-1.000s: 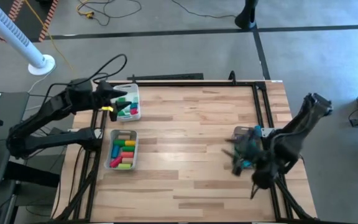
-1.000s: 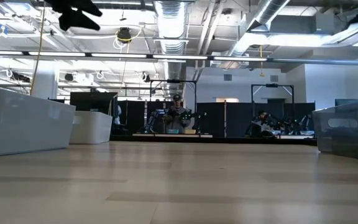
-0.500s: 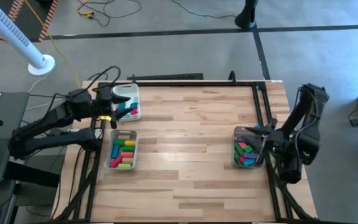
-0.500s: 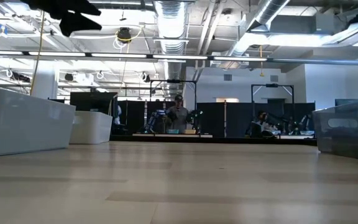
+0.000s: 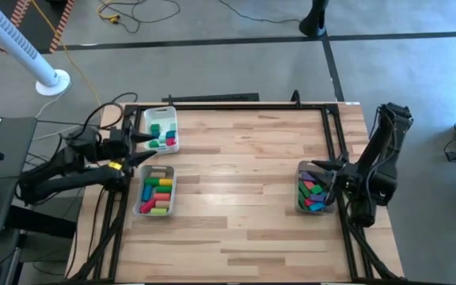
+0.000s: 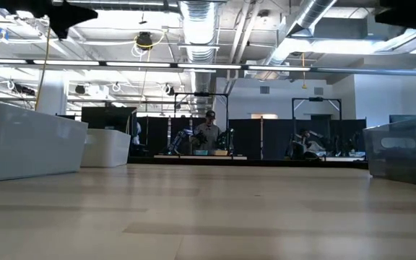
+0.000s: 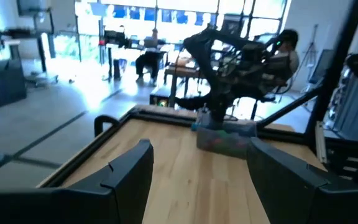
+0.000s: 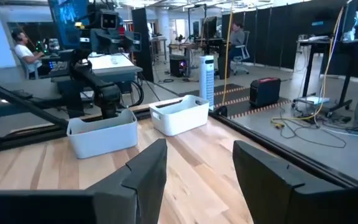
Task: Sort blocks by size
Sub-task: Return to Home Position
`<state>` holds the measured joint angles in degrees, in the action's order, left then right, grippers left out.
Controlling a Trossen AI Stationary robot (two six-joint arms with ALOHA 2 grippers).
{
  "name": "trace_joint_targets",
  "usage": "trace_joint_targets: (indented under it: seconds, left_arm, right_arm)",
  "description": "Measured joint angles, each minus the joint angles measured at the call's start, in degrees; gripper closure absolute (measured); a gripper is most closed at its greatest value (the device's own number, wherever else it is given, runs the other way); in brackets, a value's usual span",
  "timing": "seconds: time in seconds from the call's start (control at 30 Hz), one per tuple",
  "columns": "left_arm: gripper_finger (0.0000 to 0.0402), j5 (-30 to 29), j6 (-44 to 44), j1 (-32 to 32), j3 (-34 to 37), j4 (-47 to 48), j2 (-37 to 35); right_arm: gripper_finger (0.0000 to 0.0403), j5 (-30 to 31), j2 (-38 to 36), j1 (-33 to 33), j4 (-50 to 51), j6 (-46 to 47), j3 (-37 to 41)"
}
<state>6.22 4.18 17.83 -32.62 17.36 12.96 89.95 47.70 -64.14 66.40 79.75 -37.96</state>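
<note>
The blocks lie in three bins on the wooden table. A white bin (image 5: 159,131) at the far left holds green, blue and red ones. A white bin (image 5: 156,190) nearer on the left holds coloured bars. A clear bin (image 5: 313,190) at the right edge holds mixed ones. My left gripper (image 5: 142,146) hovers at the table's left edge between the two left bins, open and empty (image 7: 201,180), pointing level across the table. My right gripper (image 5: 328,168) hovers at the right edge over the right bin, open and empty (image 8: 194,168), pointing level toward the left bins (image 8: 101,134).
A black frame (image 5: 236,101) runs along the table's far, left and right edges. The wide middle of the table (image 5: 236,182) is bare wood. In the low view the bins show as walls at the left (image 6: 20,141) and right (image 6: 403,148). A person sits far off in the room (image 6: 209,130).
My left gripper has drawn back from over the far left bin toward the table's left edge, tipping up to level. My right gripper has pulled back over the right bin toward the right edge and turned level. Both stay open. The blocks have not moved.
</note>
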Motion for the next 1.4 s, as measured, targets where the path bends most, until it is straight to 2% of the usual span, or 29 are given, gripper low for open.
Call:
trace_joint_targets:
  seconds: [0.3,0.4,0.5,0.6,0.7,0.77,0.9,1.03,1.13,1.23,1.3,1.4]
  left_arm:
    - [0.0157,-0.9,5.3,-0.4,2.1,11.6,-13.0]
    - [0.0157,-1.7,9.1,-0.4,1.1,17.0,-12.5]
    - [0.0157,-1.7,15.0,-0.4,0.9,18.1,-11.7]
    - [0.0157,-2.0,16.3,-0.4,1.0,20.8,-11.8]
    - [0.0157,-1.7,18.9,-0.4,1.0,22.2,-12.1]
    - [0.0157,0.5,16.2,-0.4,1.0,22.4,-12.0]
    - [0.0157,3.7,13.6,-0.4,1.0,21.5,-12.0]
    - [0.0157,4.1,13.6,-0.4,1.0,20.9,-12.0]
    - [0.0157,4.0,13.4,-0.4,1.0,20.8,-12.0]
    - [0.0157,4.1,13.3,-0.4,1.0,20.8,-12.0]
    - [0.0157,4.2,13.2,-0.4,1.0,20.7,-12.0]
    - [0.0157,4.2,13.2,-0.4,1.0,20.4,-12.0]
  right_arm:
    - [0.0191,0.0,-0.8,1.4,-2.4,4.3,0.7]
    - [0.0191,0.0,-2.0,2.6,-3.3,3.3,0.2]
    - [0.0191,0.0,-2.9,3.3,-6.5,3.0,0.1]
    - [0.0191,0.0,-2.8,3.6,-13.6,2.4,0.1]
    - [0.0191,0.1,-0.8,3.6,-18.5,-7.7,0.2]
    - [0.0192,0.1,0.7,4.1,-18.4,-11.6,0.3]
    - [0.0203,0.1,1.1,7.1,-17.3,-8.9,0.3]
    - [0.0214,-1.1,5.7,7.6,-23.8,-8.8,0.9]
    - [0.0217,-3.7,10.2,6.6,-32.3,-11.2,0.9]
    - [0.0218,-8.8,14.6,5.6,-45.5,-18.4,0.9]
    - [0.0218,-12.2,16.9,5.5,-57.5,-26.8,0.9]
    - [0.0218,-21.8,18.7,6.8,-79.3,-46.7,0.9]
